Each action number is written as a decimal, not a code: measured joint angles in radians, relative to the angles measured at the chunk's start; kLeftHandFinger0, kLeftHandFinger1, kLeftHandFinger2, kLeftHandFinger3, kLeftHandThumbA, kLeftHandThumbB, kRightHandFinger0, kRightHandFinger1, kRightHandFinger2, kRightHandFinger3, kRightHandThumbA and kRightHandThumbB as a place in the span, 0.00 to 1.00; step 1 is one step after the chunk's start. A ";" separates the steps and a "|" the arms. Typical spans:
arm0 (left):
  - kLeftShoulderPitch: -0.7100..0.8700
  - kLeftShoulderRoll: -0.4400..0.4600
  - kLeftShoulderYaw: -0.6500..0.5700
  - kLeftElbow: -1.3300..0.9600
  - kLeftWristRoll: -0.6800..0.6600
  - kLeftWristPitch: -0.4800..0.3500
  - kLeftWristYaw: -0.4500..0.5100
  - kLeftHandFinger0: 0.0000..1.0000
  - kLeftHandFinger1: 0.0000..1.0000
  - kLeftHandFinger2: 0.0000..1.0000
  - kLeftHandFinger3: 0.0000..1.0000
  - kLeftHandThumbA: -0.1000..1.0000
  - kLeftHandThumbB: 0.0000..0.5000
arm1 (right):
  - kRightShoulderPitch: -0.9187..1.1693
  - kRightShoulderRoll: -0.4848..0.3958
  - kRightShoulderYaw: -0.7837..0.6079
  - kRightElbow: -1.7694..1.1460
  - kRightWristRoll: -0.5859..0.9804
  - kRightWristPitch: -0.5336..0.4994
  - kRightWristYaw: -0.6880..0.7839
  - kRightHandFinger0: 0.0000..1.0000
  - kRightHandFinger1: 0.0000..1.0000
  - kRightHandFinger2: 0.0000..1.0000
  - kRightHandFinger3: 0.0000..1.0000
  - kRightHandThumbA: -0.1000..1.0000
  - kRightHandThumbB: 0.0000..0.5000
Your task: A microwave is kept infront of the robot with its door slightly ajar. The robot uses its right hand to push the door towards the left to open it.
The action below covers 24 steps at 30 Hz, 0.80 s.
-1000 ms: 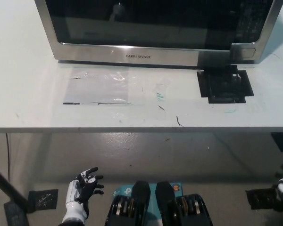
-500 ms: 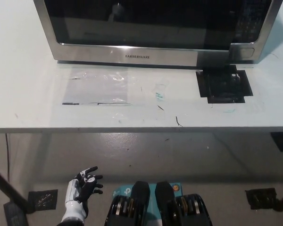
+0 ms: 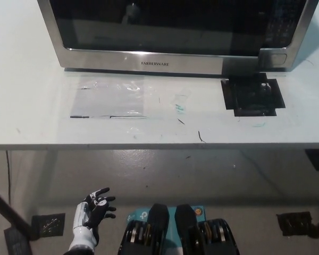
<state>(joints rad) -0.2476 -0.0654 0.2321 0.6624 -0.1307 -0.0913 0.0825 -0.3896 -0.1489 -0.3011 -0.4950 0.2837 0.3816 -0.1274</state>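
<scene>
**Microwave door waiting, right robot hand out of view**

At the lower left of the frame, the white left robot hand (image 3: pixel 93 212) is hanging below the desk edge over the grey floor (image 3: pixel 202 175), its fingers spread apart and holding nothing; it is resting there, probably kept clear because the task does not call for it. The black right robot hand is not showing anywhere in the frame, so its state cannot be told.

Moving up the frame, the white flat-topped desk (image 3: pixel 32 117) is filling the middle band. A patch of clear, crinkled plastic film (image 3: pixel 109 98) is lying flat on it at centre left, and a square of black tape (image 3: pixel 253 95) is sitting at the right, just in front of the microwave's right corner, possibly marking where the appliance belongs.

Farthest, across the top of the frame, the stainless-steel microwave with the dark glass door (image 3: pixel 175 32) is standing on the desk, its door facing the robot. The door's right edge, beside the control panel at the upper right, is looking nearly flush; any gap is too slight to confirm. The door is lying well apart from the left hand, up and to the right of it. The push is not yet begun; by my judgement the right robot hand needs to rise to that right edge first.
</scene>
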 measured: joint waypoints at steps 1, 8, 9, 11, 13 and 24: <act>0.000 0.000 -0.001 0.000 0.000 0.000 0.000 0.31 0.32 0.42 0.55 0.11 0.00 | -0.032 -0.002 0.006 0.022 -0.001 0.002 0.000 0.41 0.60 0.69 0.82 0.47 0.44; 0.000 0.002 -0.003 0.001 -0.001 0.000 -0.001 0.32 0.32 0.42 0.54 0.14 0.02 | -0.183 -0.012 0.037 0.246 -0.026 -0.015 0.004 0.45 0.59 0.67 0.83 0.43 0.32; 0.000 0.002 -0.004 0.001 -0.001 0.000 -0.001 0.32 0.32 0.42 0.53 0.14 0.00 | -0.207 -0.018 0.044 0.291 -0.032 -0.024 0.005 0.42 0.56 0.65 0.82 0.46 0.37; 0.000 0.001 -0.005 0.001 -0.001 0.000 -0.001 0.31 0.31 0.42 0.54 0.12 0.00 | -0.263 -0.034 0.067 0.396 -0.049 -0.048 0.008 0.44 0.57 0.65 0.84 0.48 0.37; -0.001 0.001 -0.008 0.001 0.000 -0.001 -0.001 0.31 0.32 0.42 0.54 0.11 0.00 | -0.316 -0.057 0.089 0.492 -0.069 -0.070 0.010 0.46 0.61 0.69 0.87 0.47 0.43; 0.000 0.002 -0.015 -0.003 0.002 0.000 0.000 0.33 0.33 0.43 0.54 0.08 0.00 | -0.477 -0.111 0.187 0.934 -0.169 -0.191 0.018 0.51 0.69 0.72 0.82 0.40 0.39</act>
<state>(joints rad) -0.2476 -0.0638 0.2175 0.6595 -0.1291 -0.0911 0.0820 -0.8665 -0.2599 -0.1146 0.4392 0.1144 0.1901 -0.1093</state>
